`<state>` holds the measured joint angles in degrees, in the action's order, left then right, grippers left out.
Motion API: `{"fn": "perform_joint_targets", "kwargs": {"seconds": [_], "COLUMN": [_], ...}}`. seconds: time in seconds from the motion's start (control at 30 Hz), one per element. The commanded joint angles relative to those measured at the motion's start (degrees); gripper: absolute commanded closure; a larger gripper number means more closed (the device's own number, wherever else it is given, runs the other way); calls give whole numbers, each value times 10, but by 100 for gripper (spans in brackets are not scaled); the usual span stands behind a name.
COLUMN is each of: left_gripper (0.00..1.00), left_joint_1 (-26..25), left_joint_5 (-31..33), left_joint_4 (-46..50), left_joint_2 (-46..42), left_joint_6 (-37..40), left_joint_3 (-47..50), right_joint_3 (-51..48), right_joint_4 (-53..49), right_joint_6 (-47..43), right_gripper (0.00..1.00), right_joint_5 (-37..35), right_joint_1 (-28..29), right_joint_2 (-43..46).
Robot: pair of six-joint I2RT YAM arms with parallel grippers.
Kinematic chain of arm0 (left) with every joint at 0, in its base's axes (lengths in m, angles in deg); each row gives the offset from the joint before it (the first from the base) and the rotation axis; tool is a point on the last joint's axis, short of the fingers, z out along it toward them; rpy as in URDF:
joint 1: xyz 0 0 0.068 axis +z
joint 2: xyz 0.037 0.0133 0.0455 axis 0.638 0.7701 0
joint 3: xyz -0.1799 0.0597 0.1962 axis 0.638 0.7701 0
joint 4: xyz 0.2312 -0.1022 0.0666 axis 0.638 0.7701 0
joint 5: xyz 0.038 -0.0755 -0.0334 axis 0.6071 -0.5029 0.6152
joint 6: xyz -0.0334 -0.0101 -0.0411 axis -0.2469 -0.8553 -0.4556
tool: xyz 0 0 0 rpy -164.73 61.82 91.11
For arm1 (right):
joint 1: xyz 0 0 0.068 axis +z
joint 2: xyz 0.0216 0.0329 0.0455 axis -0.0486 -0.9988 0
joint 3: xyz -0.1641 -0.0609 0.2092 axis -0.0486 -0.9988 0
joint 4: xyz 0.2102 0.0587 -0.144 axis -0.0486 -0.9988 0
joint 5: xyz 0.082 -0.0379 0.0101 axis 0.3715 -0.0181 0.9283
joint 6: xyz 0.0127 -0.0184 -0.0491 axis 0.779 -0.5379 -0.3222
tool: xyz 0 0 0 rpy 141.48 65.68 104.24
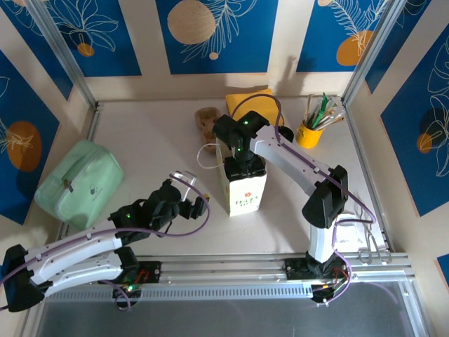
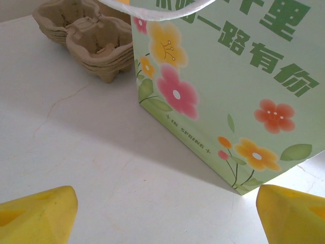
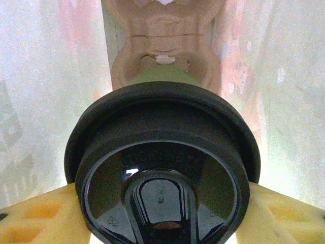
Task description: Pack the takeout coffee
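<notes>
Takeout coffee point(image 3: 162, 168) gripped between right jaws, inside paper bag point(image 1: 245, 193); left jaws wide apart, empty

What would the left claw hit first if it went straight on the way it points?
Probably the pale green flower-printed paper bag, standing ahead of the open left claw; how far off is hard to judge.

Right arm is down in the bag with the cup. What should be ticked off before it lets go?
1. Right gripper gripping the takeout coffee: ok.
2. Black lid seated on it: ok.
3. Cup within the white paper bag walls: ok.
4. Cup bottomed in the carrier below it: cannot tell.
5. Bag standing upright on the table: ok.
6. Left gripper open, apart from the bag: ok.
</notes>
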<state>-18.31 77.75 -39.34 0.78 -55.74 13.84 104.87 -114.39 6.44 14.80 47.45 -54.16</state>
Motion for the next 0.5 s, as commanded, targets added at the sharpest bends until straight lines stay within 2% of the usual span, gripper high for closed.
{"fn": "perform_joint_targets", "kwargs": {"seconds": [0.0, 0.47], "left_gripper": [9, 9], "left_joint_1": [-3, -3], "left_joint_5": [12, 14], "left_joint_4": [5, 5], "left_joint_2": [-9, -11], "left_joint_6": [4, 9], "left_joint_3": [-5, -8], "right_joint_3": [2, -11], "right_joint_4": [-6, 1], "right_joint_6": [4, 2], "right_gripper": [38, 38], "right_joint_5": [6, 8], "right_joint_1": [3, 2], "right_joint_2": [15, 15]}}
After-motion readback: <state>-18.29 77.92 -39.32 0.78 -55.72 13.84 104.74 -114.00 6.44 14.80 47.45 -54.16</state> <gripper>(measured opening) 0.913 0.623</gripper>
